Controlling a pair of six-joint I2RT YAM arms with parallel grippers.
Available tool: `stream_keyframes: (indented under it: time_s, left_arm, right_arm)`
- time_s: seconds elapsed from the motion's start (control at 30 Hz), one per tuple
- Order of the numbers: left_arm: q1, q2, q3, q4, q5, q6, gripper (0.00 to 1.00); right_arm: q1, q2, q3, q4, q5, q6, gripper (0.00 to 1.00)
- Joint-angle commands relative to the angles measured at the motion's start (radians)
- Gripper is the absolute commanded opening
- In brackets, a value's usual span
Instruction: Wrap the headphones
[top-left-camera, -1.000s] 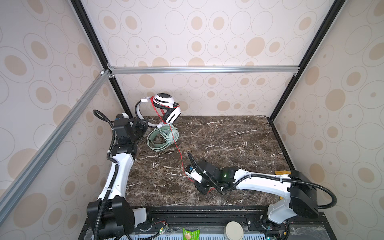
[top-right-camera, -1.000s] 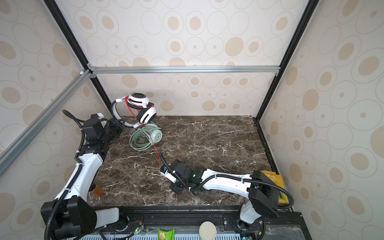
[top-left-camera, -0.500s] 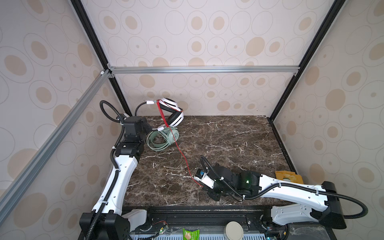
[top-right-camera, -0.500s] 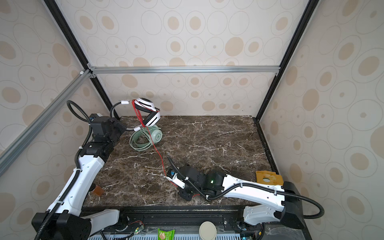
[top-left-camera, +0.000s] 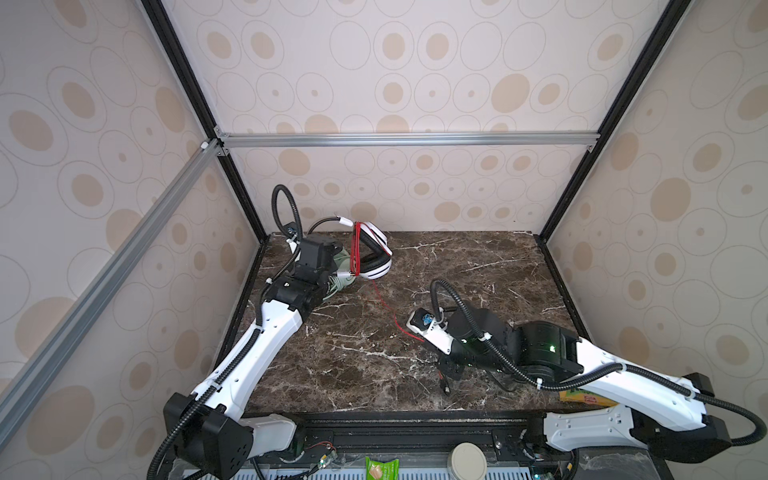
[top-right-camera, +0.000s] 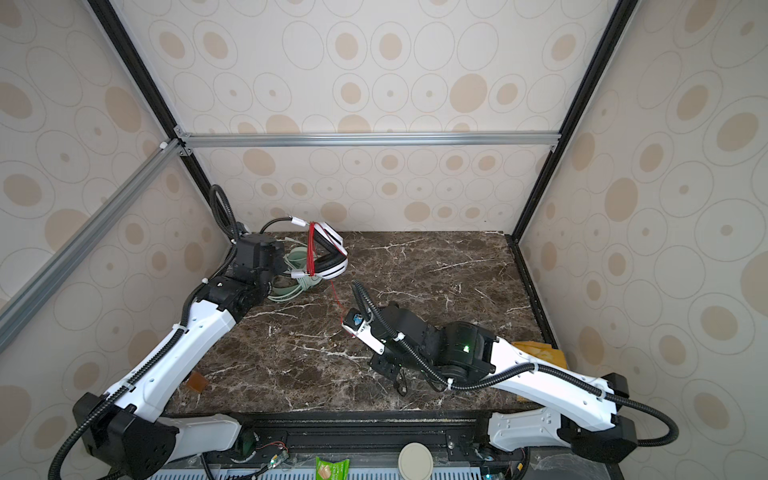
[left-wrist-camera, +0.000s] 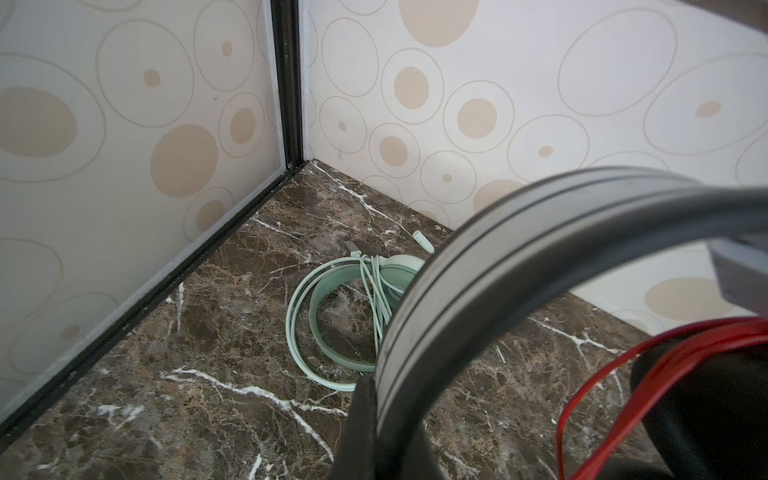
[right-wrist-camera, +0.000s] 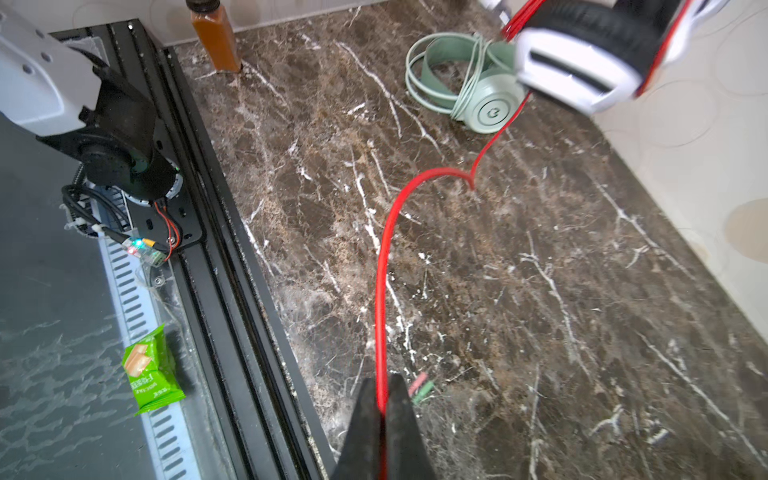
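- My left gripper (left-wrist-camera: 386, 436) is clamping shut on the dark headband (left-wrist-camera: 478, 257) of the white headset (top-left-camera: 374, 259). It is holding the headset up over the far-left corner of the marble tabletop (top-left-camera: 478, 266).
- The red cable (right-wrist-camera: 380, 291) is sitting in several turns around the white headset, as both top views show. From there it is trailing toward the near middle of the table and bending where it meets the tabletop.
- My right gripper (right-wrist-camera: 380, 409) is pinching the red cable between closed jaws, high over the near middle of the table.
- The mint-green headset (right-wrist-camera: 484, 106) is lying flat on the tabletop in the far-left corner, just beside the raised white one. Its pale green cable (left-wrist-camera: 376, 299) is wound around it.
- A brown bottle (right-wrist-camera: 216, 41) is standing at the left edge of the tabletop.
- A green snack packet (right-wrist-camera: 151, 370) is lying beyond the near rail, off the table.
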Motion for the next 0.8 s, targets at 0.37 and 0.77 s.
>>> stream_keyframes:
  time_s: [0.37,0.77]
  left_arm:
    - [-0.057,0.045,0.073,-0.005,-0.136,-0.022,0.0]
    - [-0.116,0.055,0.059,-0.036,-0.079,-0.112,0.0]
  right_arm:
    - [0.009,0.008,0.241,-0.125,-0.046,-0.082,0.0]
    - [0.008,0.12,0.442,-0.09,-0.032,-0.187,0.0]
